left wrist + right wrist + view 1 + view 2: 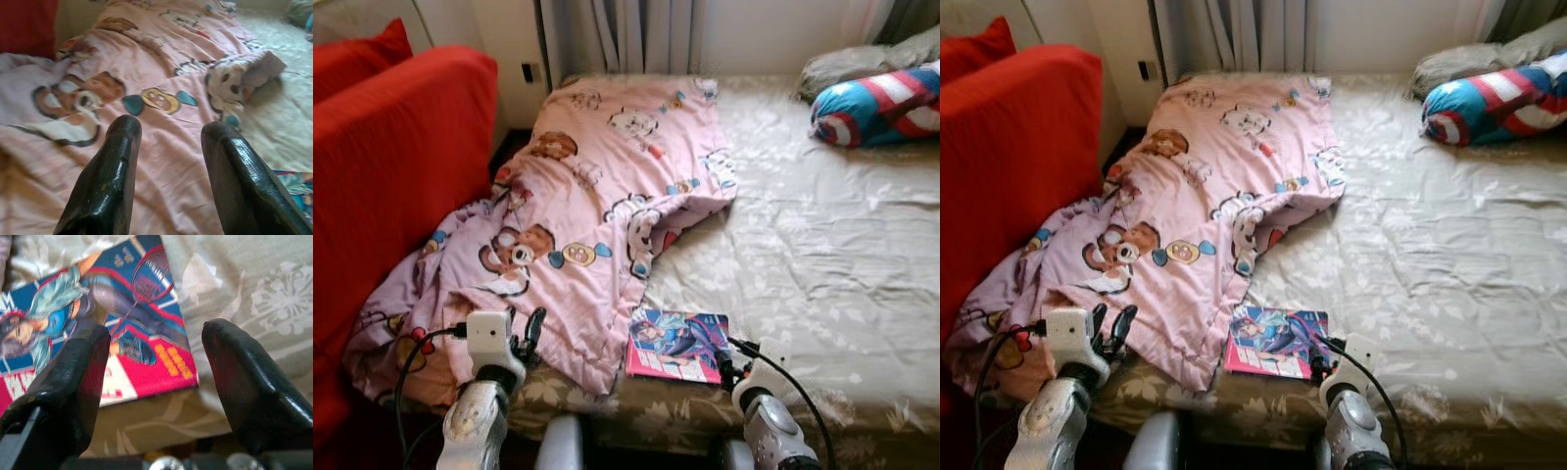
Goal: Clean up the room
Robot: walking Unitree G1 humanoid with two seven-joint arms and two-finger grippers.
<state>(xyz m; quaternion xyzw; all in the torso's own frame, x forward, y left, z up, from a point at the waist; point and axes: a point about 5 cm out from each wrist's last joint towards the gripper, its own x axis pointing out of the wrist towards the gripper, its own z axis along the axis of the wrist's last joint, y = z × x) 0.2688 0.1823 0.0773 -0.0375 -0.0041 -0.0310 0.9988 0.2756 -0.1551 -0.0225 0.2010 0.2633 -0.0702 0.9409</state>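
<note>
A pink cartoon-print blanket point(587, 215) lies rumpled over the left part of the bed and spills off its left side. A colourful comic book point(677, 345) lies flat near the bed's front edge, beside the blanket's hem. My right gripper point(729, 367) is open at the book's near right corner; in the right wrist view the book point(122, 318) lies between and beyond the two fingers point(244, 382). My left gripper point(529, 338) is open, held well above the blanket's point(161, 63) front part, touching nothing.
A red sofa point(382, 166) with a red cushion stands close against the bed's left side. A red, white and blue pillow point(881, 103) and a grey pillow point(852, 64) lie at the far right. The beige floral sheet point(822, 255) is bare on the right. Curtains point(626, 34) hang behind.
</note>
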